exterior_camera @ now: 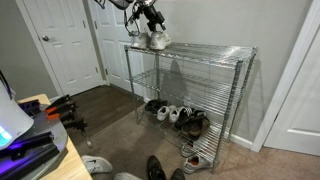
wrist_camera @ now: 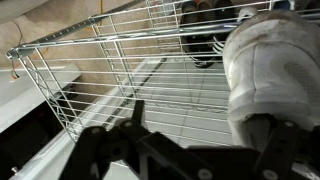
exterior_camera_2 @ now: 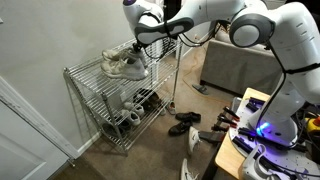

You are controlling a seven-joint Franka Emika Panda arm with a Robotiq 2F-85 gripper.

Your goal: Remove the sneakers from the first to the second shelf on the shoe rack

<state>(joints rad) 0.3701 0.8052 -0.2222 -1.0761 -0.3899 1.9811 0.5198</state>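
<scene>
A carpeted room with grey walls and white panelled doors (exterior_camera: 68, 45) holds a chrome wire shoe rack (exterior_camera: 240, 85), seen in both exterior views (exterior_camera_2: 85, 115). The pair of white sneakers (exterior_camera: 158, 41) sits on the rack's top wire surface (exterior_camera: 205, 50), at one end of it, the two shoes side by side and touching (exterior_camera_2: 124, 66). The white Panda arm (exterior_camera_2: 235, 20) reaches across from above, and its black wrist hangs just over the sneakers.

In the wrist view the jaws stand spread wide. One dark finger (wrist_camera: 135, 115) rises over bare wire, and the other sits low at the edge of the frame, over the opening of one white sneaker (wrist_camera: 262, 65). The gap between them shows the wire grid and part of the white sneaker, but nothing is pinched. Whether that far finger touches the sneaker cannot be told.

More shoes (exterior_camera: 178, 115) lie in a row on a lower shelf of the rack, also visible through the wires in an exterior view (exterior_camera_2: 135, 102). A pair of black shoes (exterior_camera_2: 185, 122) lies on the carpet near the rack's foot. A grey upholstered seat (exterior_camera_2: 235, 65) stands behind the arm, and a desk surface (exterior_camera: 40, 103) cluttered with gear fills a near corner.
</scene>
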